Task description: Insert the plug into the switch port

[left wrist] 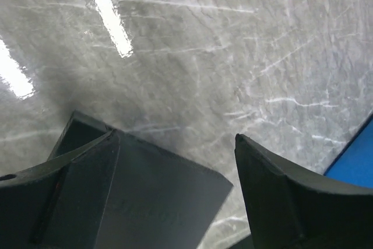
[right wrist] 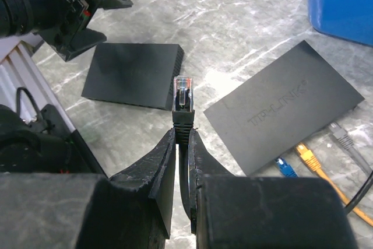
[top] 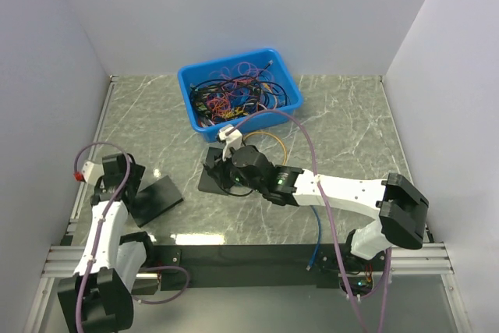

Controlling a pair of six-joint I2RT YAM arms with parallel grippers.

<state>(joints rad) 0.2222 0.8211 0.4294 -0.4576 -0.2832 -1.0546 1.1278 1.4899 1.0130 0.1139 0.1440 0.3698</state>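
Fingertips of the right gripper (right wrist: 182, 136) are clamped on the black boot (right wrist: 182, 122) just behind the clear plug (right wrist: 184, 90), which juts out past them. The plug is probably light, stiff plastic with a fragile latch tab, so the boot seems the right hold. Beyond lie a small switch (right wrist: 133, 76) on the left and the TP-LINK switch (right wrist: 289, 103) on the right. The left gripper (left wrist: 175, 141) hangs open over the small switch.

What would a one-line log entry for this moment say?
right gripper: shut on plug | plug: not in any port | left gripper: open, above left switch | right switch: lying flat
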